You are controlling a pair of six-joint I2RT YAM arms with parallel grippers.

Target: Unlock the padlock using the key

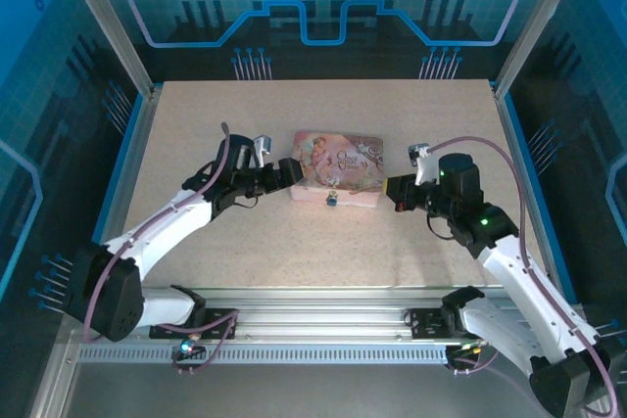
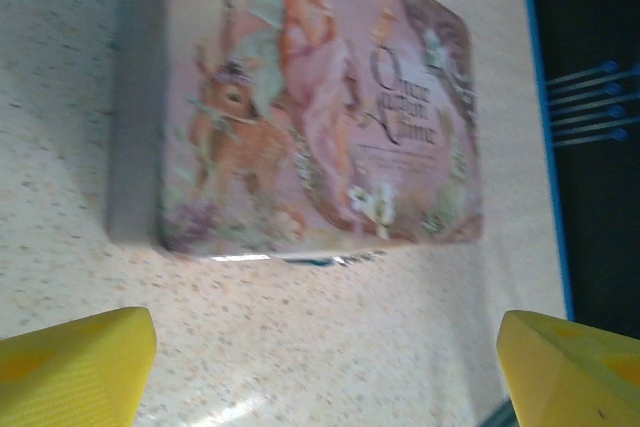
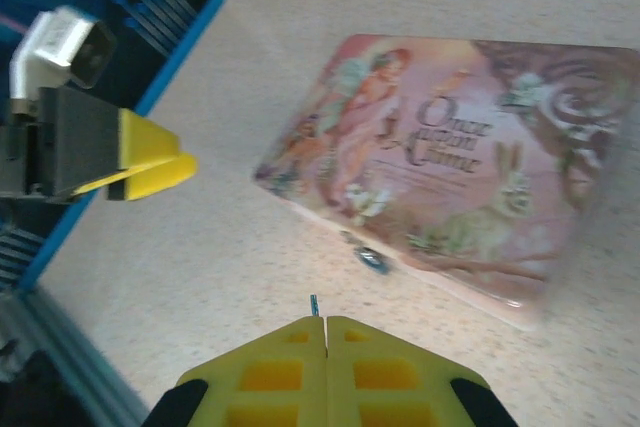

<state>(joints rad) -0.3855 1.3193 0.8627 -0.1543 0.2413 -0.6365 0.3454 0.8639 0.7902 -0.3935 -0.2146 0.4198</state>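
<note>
**Overhead view, centre of frame.** The pink box (image 1: 338,168) lies flat on the table (image 1: 245,261). The padlock (image 1: 333,200) is at the middle of the box's lower edge. The left gripper (image 1: 291,172) sits at the box's left end, and the right gripper (image 1: 393,190) stands just right of the box.

**Left wrist view.** The left gripper (image 2: 325,357) has its yellow fingers spread to the lower corners of the frame and holds nothing. A bluish glint under the box's lower edge may be the padlock, but blur keeps us from being sure.

**Right wrist view.** At bottom centre the right gripper (image 3: 325,322) is pressed closed. A thin sliver that we take to be the key (image 3: 314,304) protrudes from its tips. It points toward the padlock (image 3: 372,259) just above it, with a gap between the two.

**Handling.** We judge the padlock to be rigid, smooth and very light. It would likely swing or skid under the key's push, so it should be taken by the flat sides of its body, with the keyway left clear. The key looks stiff but thin, and it may pivot between the pads. The box also looks likely to slide, so it should be braced.
</note>
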